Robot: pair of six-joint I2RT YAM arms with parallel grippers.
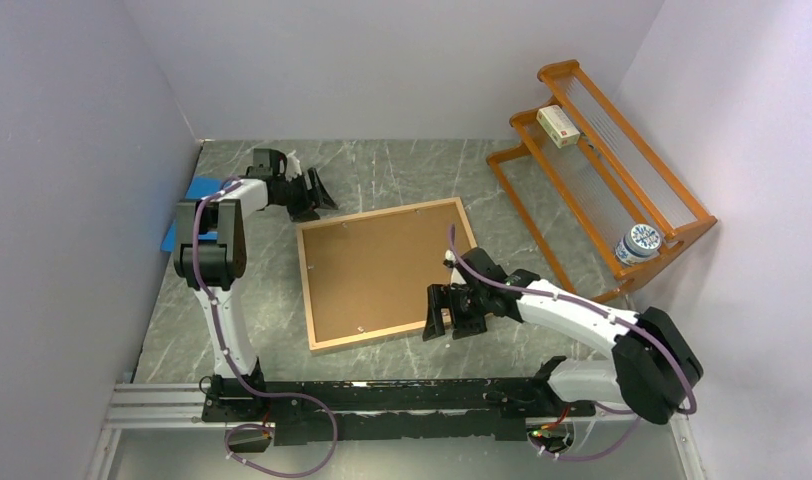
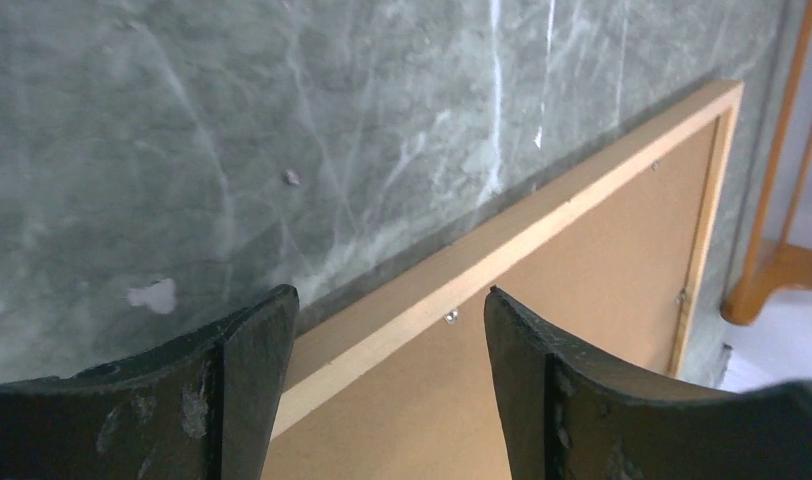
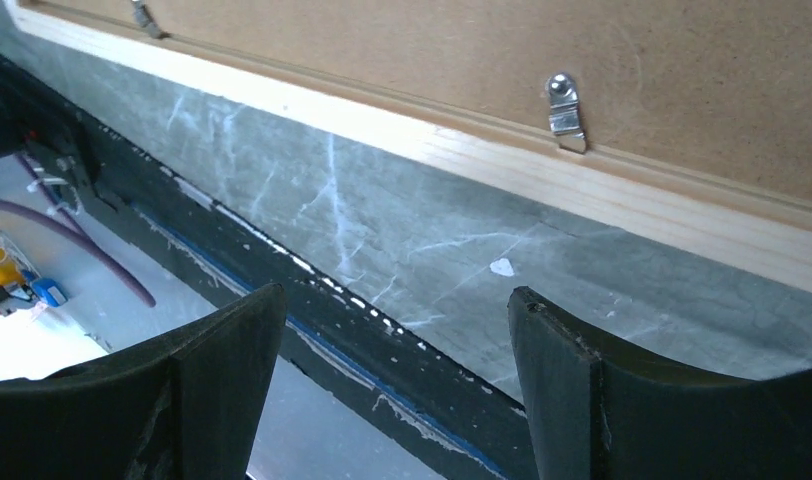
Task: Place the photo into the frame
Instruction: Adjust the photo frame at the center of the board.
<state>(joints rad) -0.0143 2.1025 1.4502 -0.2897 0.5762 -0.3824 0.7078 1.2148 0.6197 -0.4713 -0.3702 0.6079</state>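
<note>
Both low: left gripper (image 1: 315,200), right gripper (image 1: 447,318), beside frame (image 1: 382,212).

The top view is bright and evenly lit, with soft light that seems to come from above. The pale walls (image 1: 382,60) have a light violet tint, and the grey table (image 1: 382,170) shows no strong glare. Only soft shadows lie beside the arms and under the orange rack (image 1: 602,150). In the left wrist view the table and the frame (image 2: 542,225) are rather sharp, while the fingers (image 2: 252,390) of the left gripper (image 2: 389,295) are dark and a little soft, and a patch at the right edge is washed out to white. In the right wrist view a metal clip (image 3: 563,112) shines, the lower left is overexposed, and the fingers (image 3: 572,390) of the right gripper (image 3: 397,293) are almost black with little detail.
</note>
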